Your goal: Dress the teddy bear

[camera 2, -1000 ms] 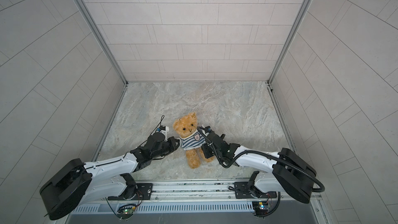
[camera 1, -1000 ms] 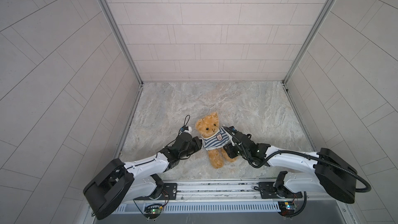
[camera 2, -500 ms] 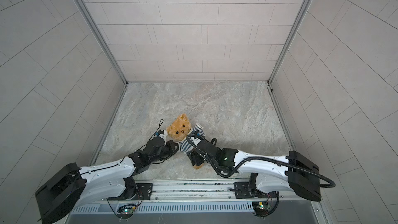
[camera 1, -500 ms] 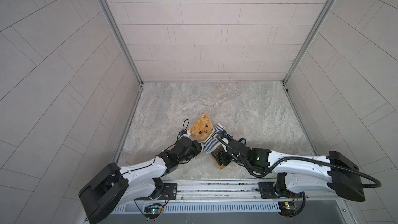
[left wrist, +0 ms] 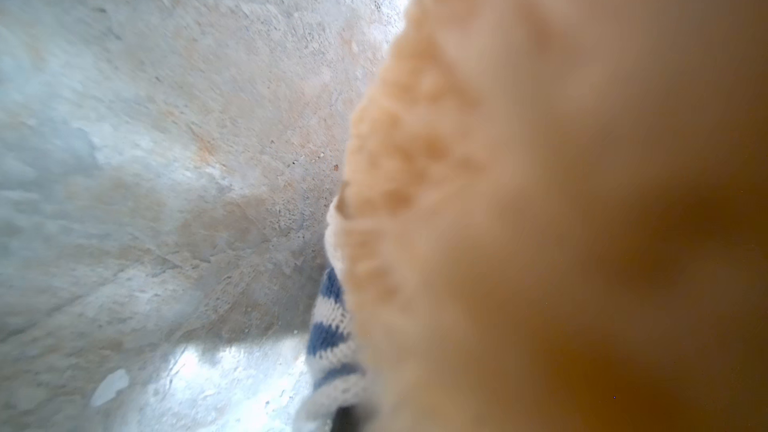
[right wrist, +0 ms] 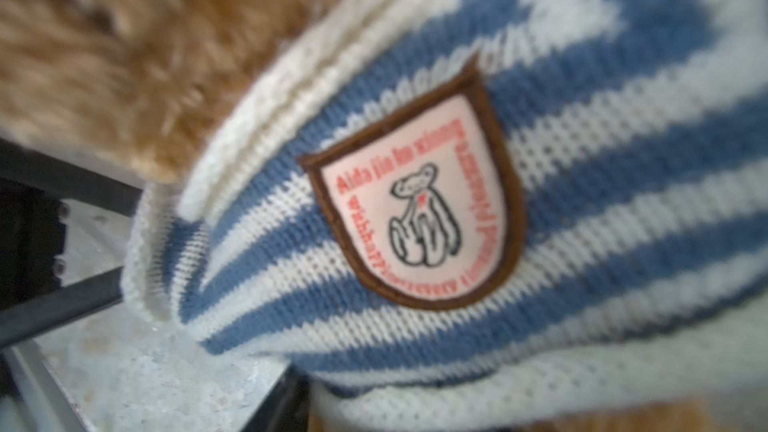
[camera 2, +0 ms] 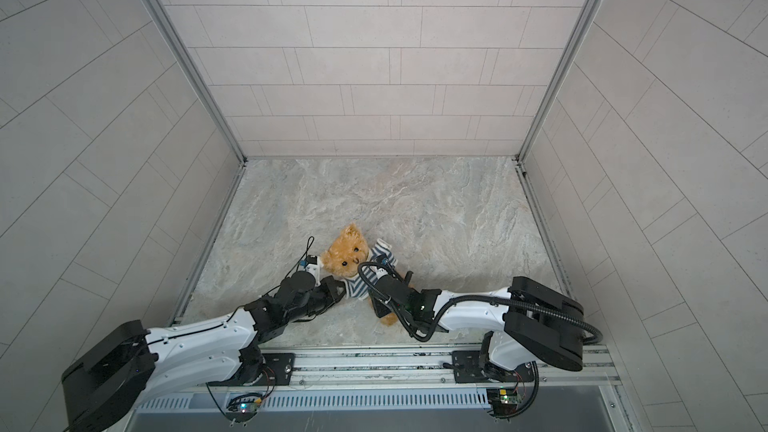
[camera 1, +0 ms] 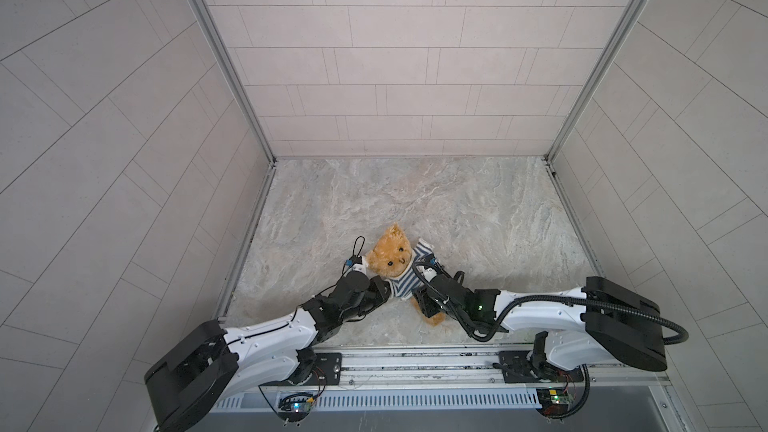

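We see the small, fluffy golden-brown plush teddy bear (camera 1: 390, 253), wearing a blue-and-white striped knitted shirt (camera 1: 405, 282), resting on the grey marble-patterned tabletop (camera 1: 415, 201) between 2 pincers. The left gripper (camera 1: 380, 289) is closed tight at the shirt's side; whether it pinches fabric, we cannot tell. The right gripper (camera 1: 420, 299) meets the opposite hem, and we cannot tell how its jaws stand.

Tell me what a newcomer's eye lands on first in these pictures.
The golden-brown teddy bear stands out first, near the front of the grey marble tabletop, with a blue-and-white striped shirt over its body. The left arm and right arm reach in to it from either side. In the right wrist view, a shield-shaped badge with a little drawn bear sits on the shirt.
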Controlling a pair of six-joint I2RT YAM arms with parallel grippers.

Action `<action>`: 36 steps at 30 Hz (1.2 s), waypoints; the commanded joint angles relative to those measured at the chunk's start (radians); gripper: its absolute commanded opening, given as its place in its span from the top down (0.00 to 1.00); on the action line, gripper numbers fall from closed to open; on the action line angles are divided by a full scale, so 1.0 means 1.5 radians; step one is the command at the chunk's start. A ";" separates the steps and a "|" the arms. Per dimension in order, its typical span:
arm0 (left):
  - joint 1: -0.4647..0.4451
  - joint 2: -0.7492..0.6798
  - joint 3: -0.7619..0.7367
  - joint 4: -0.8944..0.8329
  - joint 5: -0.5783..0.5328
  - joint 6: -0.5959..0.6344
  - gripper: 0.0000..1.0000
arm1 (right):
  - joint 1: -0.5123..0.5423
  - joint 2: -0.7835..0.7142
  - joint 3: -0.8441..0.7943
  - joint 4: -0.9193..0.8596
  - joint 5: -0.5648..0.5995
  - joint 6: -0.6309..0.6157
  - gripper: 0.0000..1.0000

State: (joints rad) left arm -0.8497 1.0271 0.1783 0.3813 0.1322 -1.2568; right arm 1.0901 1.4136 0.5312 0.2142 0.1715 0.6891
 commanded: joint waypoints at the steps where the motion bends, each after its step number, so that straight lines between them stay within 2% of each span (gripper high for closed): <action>1: -0.004 -0.006 -0.012 0.003 0.017 0.014 1.00 | -0.013 0.002 -0.010 0.011 0.025 0.002 0.69; 3: -0.004 -0.005 -0.013 0.006 0.022 0.017 1.00 | -0.019 -0.003 -0.014 0.003 0.028 0.001 0.77; 7: -0.004 -0.011 -0.017 0.001 0.029 0.020 1.00 | -0.031 -0.016 -0.030 -0.004 0.030 -0.009 0.99; 15: 0.017 -0.035 -0.025 -0.037 0.059 0.060 1.00 | -0.046 -0.078 -0.057 -0.054 0.065 -0.019 1.00; 22: 0.086 -0.030 -0.016 -0.072 0.146 0.143 1.00 | -0.055 -0.121 -0.065 -0.095 0.082 -0.030 1.00; 31: 0.095 -0.001 0.013 -0.101 0.219 0.226 1.00 | -0.055 -0.128 -0.067 -0.104 0.092 -0.027 1.00; 36: 0.096 0.059 0.029 -0.089 0.252 0.274 1.00 | -0.055 -0.104 -0.053 -0.086 0.064 -0.028 1.00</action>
State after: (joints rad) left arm -0.7136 1.0760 0.2218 0.3302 0.4706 -0.9264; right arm 1.0351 1.2442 0.4522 0.1413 0.1650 0.6434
